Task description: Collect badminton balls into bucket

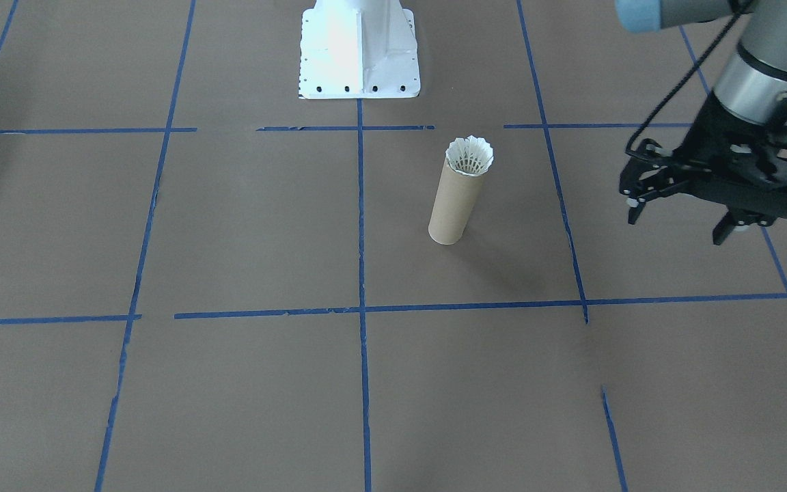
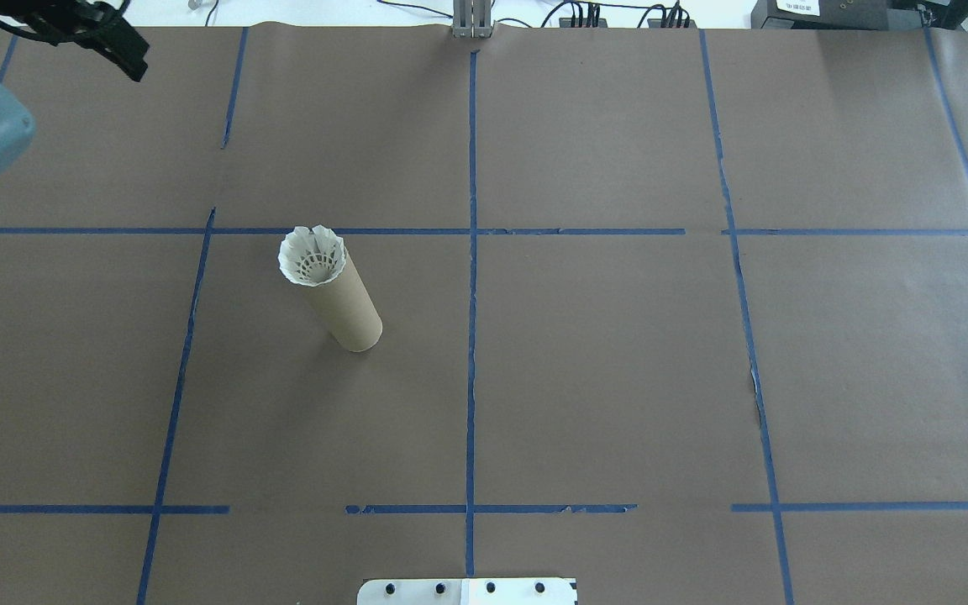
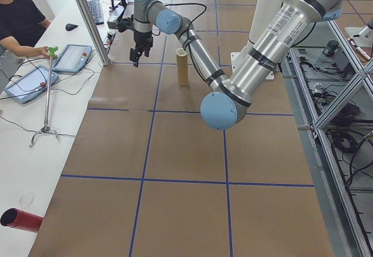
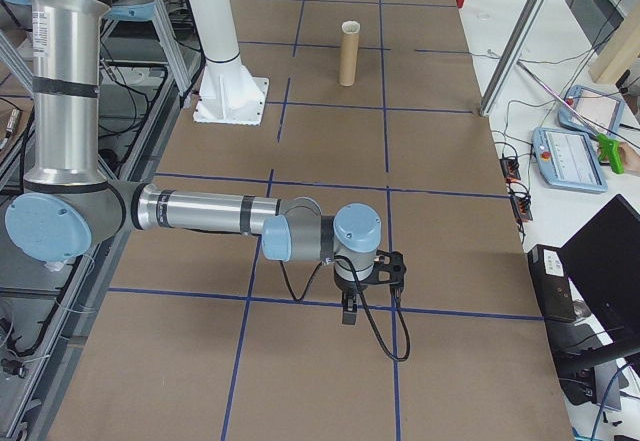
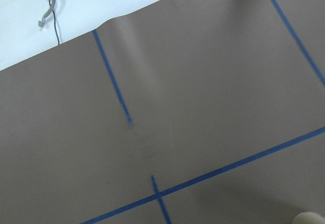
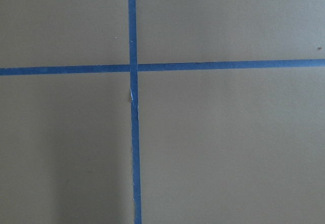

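Observation:
The bucket point(image 1: 451, 205), a tall tan cardboard tube, stands upright on the brown paper near the table's middle, on my left half point(image 2: 351, 309). The badminton ball point(image 1: 470, 156) sits in its mouth, cork down, with the white feather skirt point(image 2: 312, 255) flaring just above the rim. My left gripper point(image 1: 677, 229) hangs open and empty above the table, well off to the side of the bucket and apart from it. My right gripper point(image 4: 350, 311) shows only in the exterior right view, high over the paper far from the bucket point(image 4: 348, 56); I cannot tell whether it is open or shut.
The white robot base point(image 1: 359, 55) stands behind the bucket. Blue tape lines point(image 2: 471, 252) grid the paper. A side table beyond the far edge holds tablets point(image 3: 73, 57), a reacher tool point(image 3: 46, 94) and a red tube point(image 3: 20, 219); a person point(image 3: 20, 18) sits there.

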